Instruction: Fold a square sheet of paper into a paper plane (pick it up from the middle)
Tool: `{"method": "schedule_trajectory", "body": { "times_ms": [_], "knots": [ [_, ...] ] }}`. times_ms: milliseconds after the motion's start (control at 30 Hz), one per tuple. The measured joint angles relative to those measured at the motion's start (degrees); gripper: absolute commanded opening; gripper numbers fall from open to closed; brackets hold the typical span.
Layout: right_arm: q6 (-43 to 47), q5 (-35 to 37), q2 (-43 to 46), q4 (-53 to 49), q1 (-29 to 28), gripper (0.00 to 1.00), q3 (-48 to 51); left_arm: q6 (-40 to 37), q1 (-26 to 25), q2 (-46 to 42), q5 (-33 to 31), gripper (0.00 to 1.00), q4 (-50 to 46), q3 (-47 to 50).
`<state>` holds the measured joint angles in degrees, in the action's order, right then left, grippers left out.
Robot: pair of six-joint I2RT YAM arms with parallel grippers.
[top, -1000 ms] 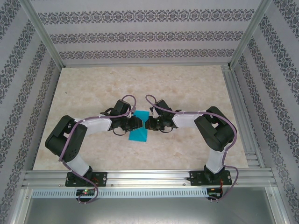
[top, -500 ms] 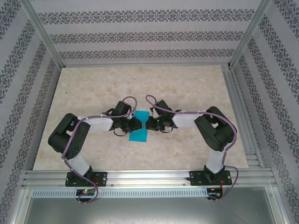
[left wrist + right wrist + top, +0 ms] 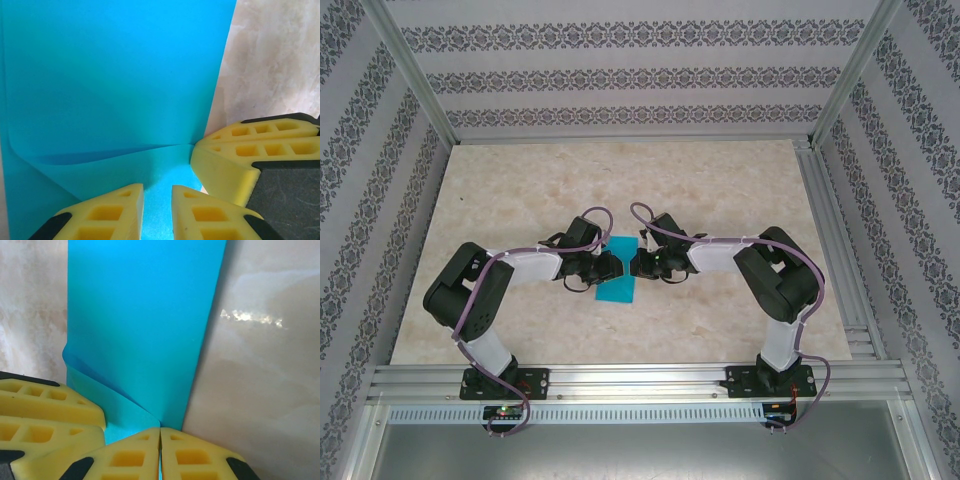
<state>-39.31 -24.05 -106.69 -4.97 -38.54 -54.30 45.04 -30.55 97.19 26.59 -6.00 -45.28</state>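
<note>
Early fold: right gripper clamps the paper sheet edge; left gripper sits apart over it. Next likely needs pressing the crease.

Tally: one square sheet of paper. Two arms: left arm, right arm. Two grippers: left gripper, right gripper. Four yellow fingers, two per gripper. Two purple cables, one along each arm. Two arm bases. One table.
</note>
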Motion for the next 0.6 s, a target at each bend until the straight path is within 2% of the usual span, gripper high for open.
{"method": "schedule_trajectory", "body": {
  "times_ms": [367,600],
  "knots": [
    [0.0,0.0,-0.3,-0.3,0.0,0.09,-0.4,0.0,0.0,-3.6,1.4,0.25,0.5,0.0],
    [0.0,0.0,-0.7,-0.4,0.0,0.09,-0.9,0.0,0.0,-2.8,1.4,0.24,0.4,0.0]
  ]
}}
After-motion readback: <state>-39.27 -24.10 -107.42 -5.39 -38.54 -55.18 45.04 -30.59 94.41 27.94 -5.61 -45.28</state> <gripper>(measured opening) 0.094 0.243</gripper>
